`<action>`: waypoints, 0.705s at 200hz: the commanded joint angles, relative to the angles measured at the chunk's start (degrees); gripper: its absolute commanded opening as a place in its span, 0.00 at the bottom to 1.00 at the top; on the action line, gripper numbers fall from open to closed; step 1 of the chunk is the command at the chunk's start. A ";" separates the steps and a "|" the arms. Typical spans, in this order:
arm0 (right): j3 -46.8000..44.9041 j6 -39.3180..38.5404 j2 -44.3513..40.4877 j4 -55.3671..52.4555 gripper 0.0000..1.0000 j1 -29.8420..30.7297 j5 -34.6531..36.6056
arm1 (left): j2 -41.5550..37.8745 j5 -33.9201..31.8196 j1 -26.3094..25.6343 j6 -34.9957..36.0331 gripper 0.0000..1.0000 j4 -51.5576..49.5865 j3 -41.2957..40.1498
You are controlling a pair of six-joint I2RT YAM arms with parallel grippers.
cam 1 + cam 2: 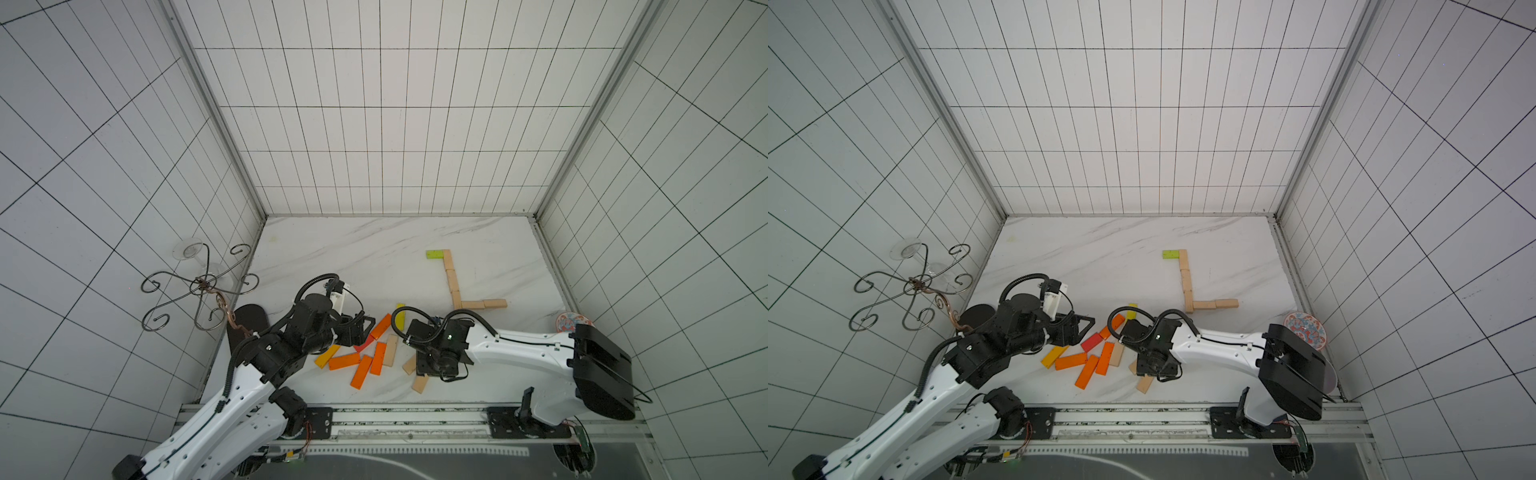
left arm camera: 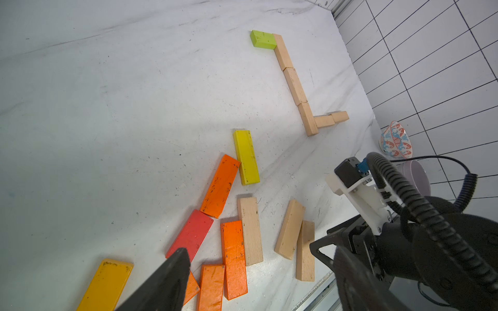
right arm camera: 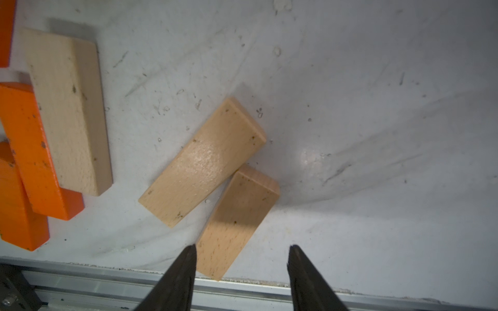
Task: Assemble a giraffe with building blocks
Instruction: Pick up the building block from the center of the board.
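1. The far left part of the surface (image 1: 353,249) lies bare, open for passing.
2. A row of wooden blocks (image 1: 452,282), capped by a green block (image 1: 434,254), bars the right side.
3. Loose blocks (image 1: 344,360) crowd the near middle strip.
4. A bowl (image 1: 571,323) and a wire stand (image 1: 199,286) occupy the sides.

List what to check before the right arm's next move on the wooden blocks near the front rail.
1. Right claw open, empty: ok.
2. Nearest wooden block centred between fingers: not ok, off toward one finger.
3. That block free of its neighbour: not ok, they touch.
4. Left claw out of the way: ok.
5. Giraffe outline tidy: ok.
6. Claw low enough: cannot tell.
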 commanded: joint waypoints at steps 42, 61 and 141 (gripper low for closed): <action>0.31 1.40 4.69 1.40 0.57 0.59 -2.55 | -0.10 0.90 0.26 0.03 0.84 2.27 -0.71; 0.74 1.36 6.43 2.08 0.57 0.55 -2.99 | -0.06 1.16 0.24 0.03 0.84 2.46 -0.77; -1.69 3.44 7.19 -0.79 0.41 -0.29 -2.21 | -0.36 1.25 0.26 0.11 0.84 2.54 -0.90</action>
